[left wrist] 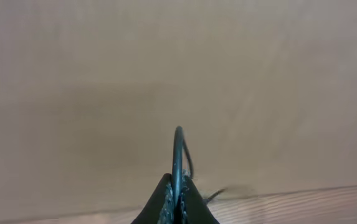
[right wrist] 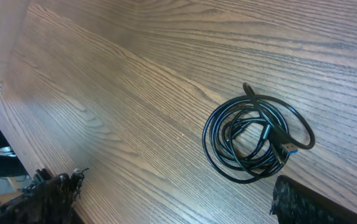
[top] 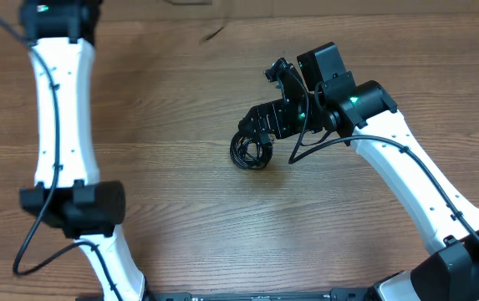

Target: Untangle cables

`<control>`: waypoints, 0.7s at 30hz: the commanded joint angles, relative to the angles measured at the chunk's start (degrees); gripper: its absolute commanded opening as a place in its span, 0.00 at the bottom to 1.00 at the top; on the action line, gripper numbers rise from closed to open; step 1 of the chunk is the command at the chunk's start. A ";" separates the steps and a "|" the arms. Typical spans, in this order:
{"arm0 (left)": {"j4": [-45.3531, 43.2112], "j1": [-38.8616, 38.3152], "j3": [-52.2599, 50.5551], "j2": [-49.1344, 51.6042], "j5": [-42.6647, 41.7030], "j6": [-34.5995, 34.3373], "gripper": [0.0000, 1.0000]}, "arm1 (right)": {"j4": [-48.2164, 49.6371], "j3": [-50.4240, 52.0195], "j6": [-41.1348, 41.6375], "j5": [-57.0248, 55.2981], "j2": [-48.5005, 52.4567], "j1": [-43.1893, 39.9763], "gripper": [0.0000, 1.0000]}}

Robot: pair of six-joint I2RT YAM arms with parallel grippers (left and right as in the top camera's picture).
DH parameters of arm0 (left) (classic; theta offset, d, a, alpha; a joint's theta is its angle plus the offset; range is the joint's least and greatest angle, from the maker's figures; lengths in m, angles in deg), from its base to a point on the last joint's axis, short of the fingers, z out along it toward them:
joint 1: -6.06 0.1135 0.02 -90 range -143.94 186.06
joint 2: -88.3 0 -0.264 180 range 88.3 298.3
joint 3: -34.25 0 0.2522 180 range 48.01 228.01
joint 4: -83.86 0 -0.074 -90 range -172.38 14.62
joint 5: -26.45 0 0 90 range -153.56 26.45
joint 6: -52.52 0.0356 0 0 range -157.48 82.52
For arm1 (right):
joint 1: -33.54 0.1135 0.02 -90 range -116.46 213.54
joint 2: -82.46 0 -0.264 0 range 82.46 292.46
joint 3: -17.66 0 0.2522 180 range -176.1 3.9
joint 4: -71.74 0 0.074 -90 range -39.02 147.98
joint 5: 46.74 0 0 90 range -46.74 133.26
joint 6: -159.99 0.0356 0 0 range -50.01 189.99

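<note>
Hovering right claw (right wrist: 178, 199) wide open above the cables (top: 252, 153), coiled mid-bench (top: 180, 209) toward 3 o'clock, with left claw (left wrist: 177, 199) pinched shut on one thin strand (left wrist: 178, 149). Best closed on a single outer loop, then lifted slowly.

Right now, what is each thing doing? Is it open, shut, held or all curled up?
Left gripper, shut, pinching a thin black cable.
Thin black cable, held, a loop sticking out past the closed fingers.
Right gripper, open wide, holding nothing.
Coiled cable, wound in a ring, lying loose on the table.
</note>
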 commanded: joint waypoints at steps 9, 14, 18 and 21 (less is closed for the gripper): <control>2.10 13.20 0.28 21.68 -6.88 -1.36 0.04 | -1.95 0.24 -0.48 -0.42 -0.04 -0.15 1.00; 1.73 17.79 0.28 32.52 -4.00 1.16 0.04 | -2.71 0.24 -0.48 -0.42 -0.04 -0.15 1.00; 2.08 20.96 0.28 36.09 2.08 1.20 0.04 | -4.00 0.24 -0.48 -0.42 -0.04 -0.15 1.00; 1.64 22.95 0.28 36.54 7.26 1.20 0.07 | -5.29 0.24 -0.48 -0.42 -0.04 -0.15 1.00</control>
